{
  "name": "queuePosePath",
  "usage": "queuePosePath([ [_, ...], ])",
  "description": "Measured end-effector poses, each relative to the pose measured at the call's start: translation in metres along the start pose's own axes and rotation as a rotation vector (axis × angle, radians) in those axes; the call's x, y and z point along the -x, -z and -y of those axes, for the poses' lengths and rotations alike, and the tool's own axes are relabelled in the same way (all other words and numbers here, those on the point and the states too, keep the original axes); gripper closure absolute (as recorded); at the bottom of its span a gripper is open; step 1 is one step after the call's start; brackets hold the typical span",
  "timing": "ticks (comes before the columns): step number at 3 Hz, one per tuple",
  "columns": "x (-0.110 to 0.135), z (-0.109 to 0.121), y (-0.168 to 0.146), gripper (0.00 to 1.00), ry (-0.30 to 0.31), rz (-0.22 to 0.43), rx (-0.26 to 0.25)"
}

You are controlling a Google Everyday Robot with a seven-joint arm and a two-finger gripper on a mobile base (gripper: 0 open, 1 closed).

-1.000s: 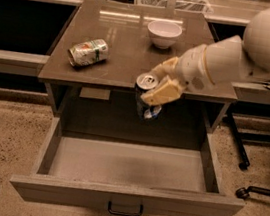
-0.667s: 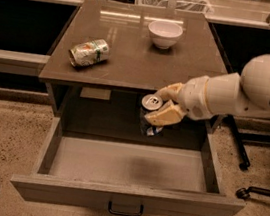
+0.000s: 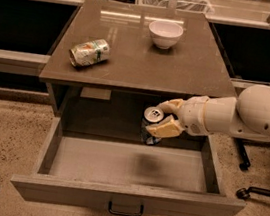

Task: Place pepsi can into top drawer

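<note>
My gripper point(image 3: 166, 118) reaches in from the right and is shut on the pepsi can point(image 3: 151, 126), a dark blue can with a silver top. I hold it upright inside the open top drawer point(image 3: 91, 161), near the back and right of the middle, with its base low over the pale grey floor. It does not touch the floor yet. The drawer is pulled far out; its dark handle point(image 3: 125, 210) shows on the front panel.
On the brown tabletop point(image 3: 181, 66) a pale silver-green can point(image 3: 88, 52) lies on its side at the left, and a white bowl point(image 3: 165, 33) stands at the back. Chair bases point(image 3: 259, 192) stand at the right.
My gripper has carried the pepsi can down from the table's front edge into the drawer and a little to the right. The arm has sunk lower.
</note>
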State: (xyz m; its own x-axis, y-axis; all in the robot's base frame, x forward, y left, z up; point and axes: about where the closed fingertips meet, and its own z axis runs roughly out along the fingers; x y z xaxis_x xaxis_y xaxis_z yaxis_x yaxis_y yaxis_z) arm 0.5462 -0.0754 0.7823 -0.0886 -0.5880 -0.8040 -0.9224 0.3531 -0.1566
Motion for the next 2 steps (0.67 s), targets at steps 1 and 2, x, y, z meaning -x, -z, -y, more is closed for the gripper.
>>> queuePosePath([
  [1, -0.0103, -0.0022, -0.0101, 1.00, 0.004, 0.015, 0.019],
  [2, -0.0163, -0.0067, -0.0135, 1.00, -0.003, 0.009, 0.038],
])
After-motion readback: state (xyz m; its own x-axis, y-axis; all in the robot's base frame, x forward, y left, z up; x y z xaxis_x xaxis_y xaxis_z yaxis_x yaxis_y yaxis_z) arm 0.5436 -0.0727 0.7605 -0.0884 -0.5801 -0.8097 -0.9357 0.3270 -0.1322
